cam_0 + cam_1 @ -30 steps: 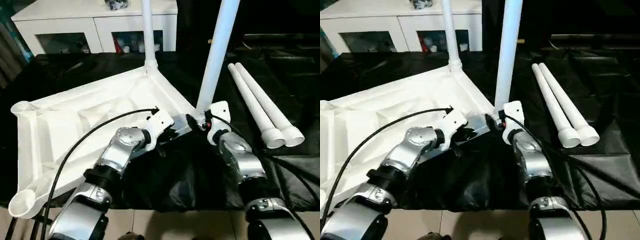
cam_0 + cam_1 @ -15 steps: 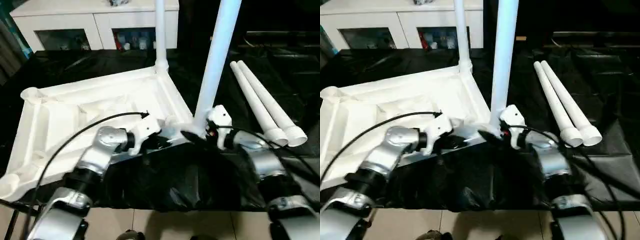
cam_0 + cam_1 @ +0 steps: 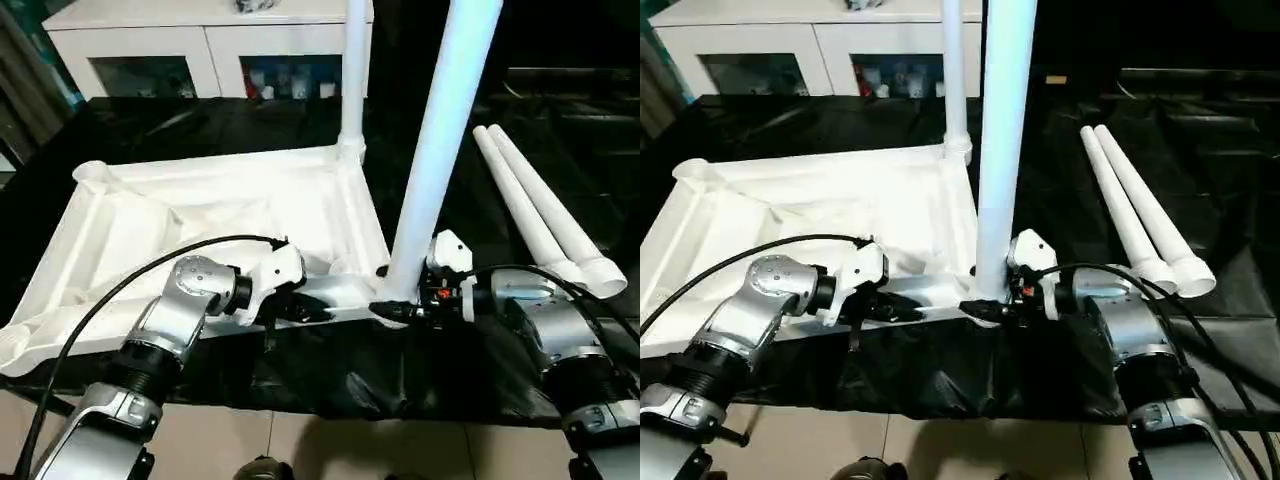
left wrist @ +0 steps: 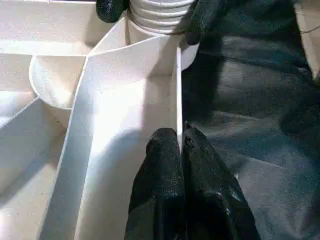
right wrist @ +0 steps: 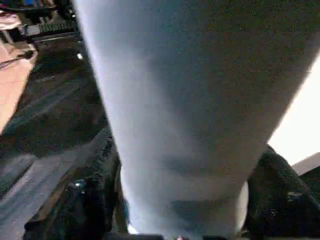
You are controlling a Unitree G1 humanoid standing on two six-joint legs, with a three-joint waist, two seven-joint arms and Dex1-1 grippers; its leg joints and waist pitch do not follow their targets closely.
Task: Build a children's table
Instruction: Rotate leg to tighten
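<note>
Black-draped table: bears the inverted white table top, ribbed underside up. Far corner socket of the top: one leg upright. Near corner socket: second leg upright, right gripper clasping its base. Left gripper: fingers pinching the top's near rim. Beside the top, robot's right: two spare legs lying touching. Behind the top: white cabinet.

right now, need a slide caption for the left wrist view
Left gripper pinching the tabletop's thin side rim, near the corner socket holding a leg's ribbed end.
</note>
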